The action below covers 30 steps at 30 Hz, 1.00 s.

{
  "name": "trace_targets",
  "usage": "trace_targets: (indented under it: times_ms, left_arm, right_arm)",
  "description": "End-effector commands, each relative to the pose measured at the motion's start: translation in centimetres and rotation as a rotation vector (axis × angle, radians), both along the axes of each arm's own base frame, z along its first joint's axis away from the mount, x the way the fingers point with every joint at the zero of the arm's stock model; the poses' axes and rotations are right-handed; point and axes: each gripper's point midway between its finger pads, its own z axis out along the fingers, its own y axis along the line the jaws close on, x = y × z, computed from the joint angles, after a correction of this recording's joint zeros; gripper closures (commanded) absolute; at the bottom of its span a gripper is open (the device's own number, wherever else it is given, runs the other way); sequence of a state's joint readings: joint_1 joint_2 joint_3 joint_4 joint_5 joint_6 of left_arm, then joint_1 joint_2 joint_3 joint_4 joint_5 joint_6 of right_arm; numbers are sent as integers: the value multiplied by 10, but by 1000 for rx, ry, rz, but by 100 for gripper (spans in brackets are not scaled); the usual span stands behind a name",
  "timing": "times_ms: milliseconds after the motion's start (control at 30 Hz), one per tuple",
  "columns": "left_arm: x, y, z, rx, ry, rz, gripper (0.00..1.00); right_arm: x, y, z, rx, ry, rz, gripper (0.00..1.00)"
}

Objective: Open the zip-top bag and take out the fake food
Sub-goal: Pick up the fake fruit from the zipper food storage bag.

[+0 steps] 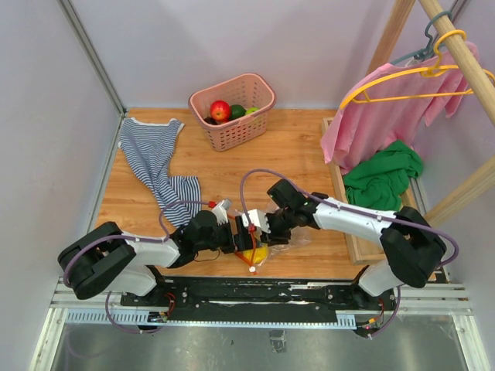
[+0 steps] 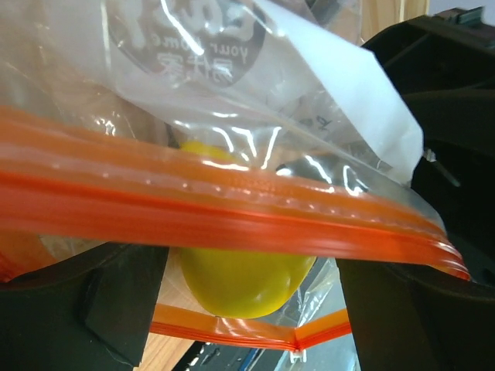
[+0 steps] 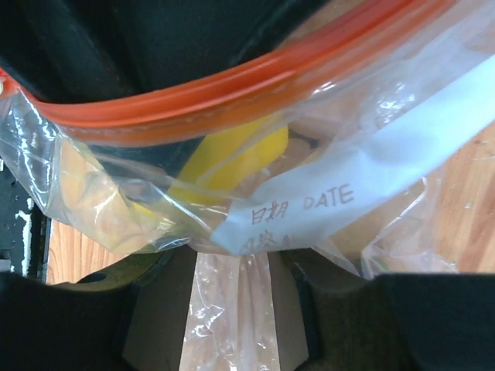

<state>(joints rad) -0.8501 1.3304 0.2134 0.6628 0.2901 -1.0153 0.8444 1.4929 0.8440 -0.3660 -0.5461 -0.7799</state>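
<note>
The clear zip-top bag (image 1: 288, 241) lies at the table's near edge between both grippers. Its orange zip strip (image 2: 232, 209) is parted, one half near the left wrist camera, the other half beyond a yellow fake fruit (image 2: 240, 278) inside the bag. My left gripper (image 1: 241, 236) is open, its fingers inside the mouth on either side of the yellow fruit. My right gripper (image 1: 267, 227) is partly open at the bag's clear film (image 3: 232, 309), below the white label (image 3: 348, 193). The yellow fruit also shows in the right wrist view (image 3: 232, 154) and in the top view (image 1: 257, 252).
A pink slotted basket (image 1: 240, 133) at the back holds a red apple (image 1: 220, 110) and green fruit (image 1: 238, 110). A striped cloth (image 1: 158, 166) lies at the left. At the right, a wooden rack holds a pink garment (image 1: 387, 108) above a green cloth (image 1: 383, 178).
</note>
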Motion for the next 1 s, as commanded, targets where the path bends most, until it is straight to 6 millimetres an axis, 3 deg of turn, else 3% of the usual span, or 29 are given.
trace_targets:
  times_ms: [0,133,200,333,500,767,967]
  left_arm:
    - [-1,-1,2,3,-11,5,12]
    - [-1,3,0,5,-10,19,14]
    - [-1,3,0,5,-12,24,15]
    - [0,3,2,3,-17,24,15]
    - [1,1,3,-4,-21,23,15]
    - [-1,-3,6,-27,-17,1,14]
    - [-5,-5,7,-38,-5,-19,13]
  right_arm:
    - [7,5,24,61,-27,8,55]
    - [4,-7,37,105,-95,69,42]
    - [1,-11,44,129,-118,108,41]
    - [-15,-16,56,191,-152,229,44]
    - [-45,-19,47,243,-81,360,53]
    - [-24,-7,9,84,-95,229,46]
    - [-12,8,5,61,-90,114,50]
